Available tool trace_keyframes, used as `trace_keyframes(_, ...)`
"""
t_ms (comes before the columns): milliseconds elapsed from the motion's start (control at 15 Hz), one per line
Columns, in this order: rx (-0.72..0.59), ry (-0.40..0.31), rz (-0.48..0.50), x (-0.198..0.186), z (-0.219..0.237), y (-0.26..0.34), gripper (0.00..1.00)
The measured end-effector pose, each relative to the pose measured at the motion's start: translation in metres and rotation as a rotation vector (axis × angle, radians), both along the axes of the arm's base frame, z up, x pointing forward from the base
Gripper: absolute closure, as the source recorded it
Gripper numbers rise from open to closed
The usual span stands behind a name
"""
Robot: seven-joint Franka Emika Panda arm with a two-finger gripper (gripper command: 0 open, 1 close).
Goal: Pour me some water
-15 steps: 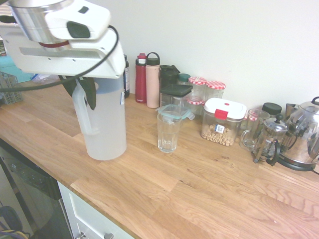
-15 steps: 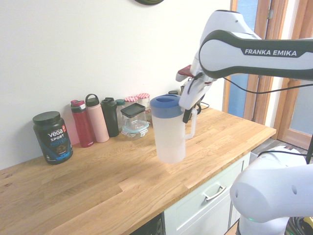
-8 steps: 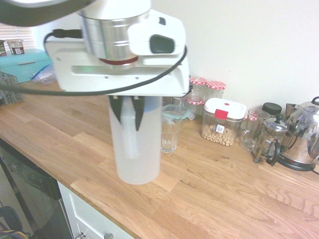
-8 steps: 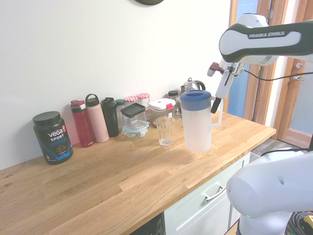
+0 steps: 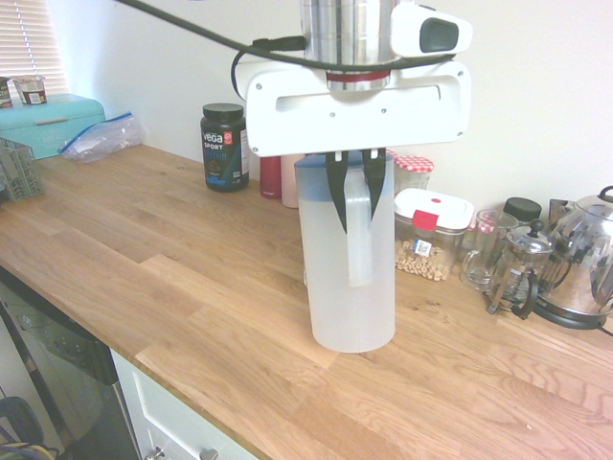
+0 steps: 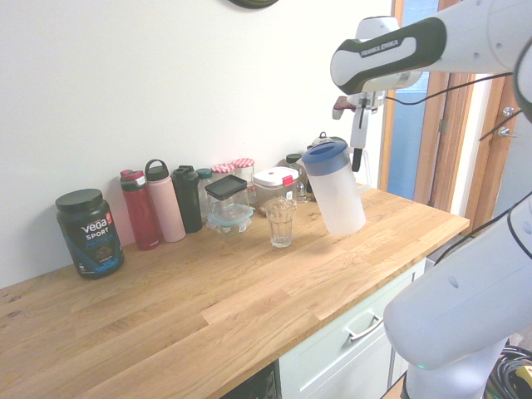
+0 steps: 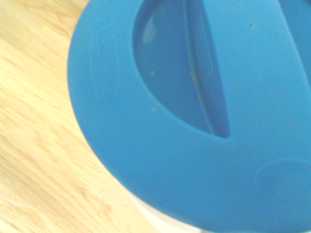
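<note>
In the first exterior view the gripper (image 5: 355, 199) points straight down, its jaws clamped on the handle of a frosted pitcher (image 5: 346, 287) with a blue lid. The pitcher hangs tilted above the wooden tabletop (image 5: 192, 287), a shadow under its base. The water cannot be made out through the frosted wall here. Behind the pitcher stand a red-latched container of nuts (image 5: 430, 233), a French press (image 5: 518, 270) and a steel kettle (image 5: 586, 257); a dark Vega tub (image 5: 224, 146) stands near the wall further along.

In the second exterior view the arm comes in from the upper right and the pitcher (image 6: 335, 193) hangs tilted, its blue lid (image 6: 324, 155) leaning toward an empty drinking glass (image 6: 280, 222) that stands on the tabletop just beside it, the two apart. Along the wall stand the Vega tub (image 6: 89, 233), a red bottle (image 6: 140, 210), a pink bottle (image 6: 164, 201) and a black bottle (image 6: 187, 199).

The wrist view is filled by the blue lid (image 7: 160, 145) seen from close above, with its recessed half-round pouring flap, and blurred wood grain beside it.
</note>
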State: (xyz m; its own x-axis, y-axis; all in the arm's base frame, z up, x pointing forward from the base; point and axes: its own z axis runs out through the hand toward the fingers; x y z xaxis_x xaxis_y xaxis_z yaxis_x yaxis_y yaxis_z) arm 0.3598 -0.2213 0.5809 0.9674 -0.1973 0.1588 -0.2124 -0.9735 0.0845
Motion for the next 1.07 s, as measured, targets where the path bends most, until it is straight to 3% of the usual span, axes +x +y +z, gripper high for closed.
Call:
trace_keyframes(600, -0.261, 0.186, 0.028, 0.044, -0.009, 0.055, 1.0)
trace_keyframes(1067, -0.327, 0.283, 0.002, 0.064, -0.036, 0.061, 1.0)
